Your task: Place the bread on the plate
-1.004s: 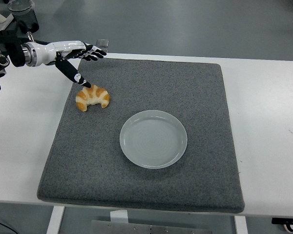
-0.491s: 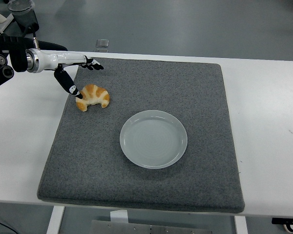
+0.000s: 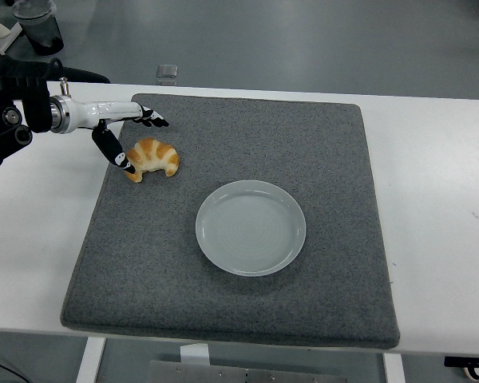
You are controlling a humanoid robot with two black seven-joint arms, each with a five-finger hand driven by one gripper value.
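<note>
The left arm (image 3: pixel 20 100) is black and bulky near the picture's edge, built of rounded housings with a dark cover along its top. A round silver disc with a dark centre sits on its side, low at the edge. Where the arm narrows there is a ribbed metal ring, and a small pin stands up from it. Beyond the ring the left hand (image 3: pixel 112 120) has a slim, glossy white shell. Its fingers (image 3: pixel 150 120) are black with small white patches at the joints and tips. The thumb is a thicker black piece with a white mark close to its tip. Finer detail is too small to tell.
</note>
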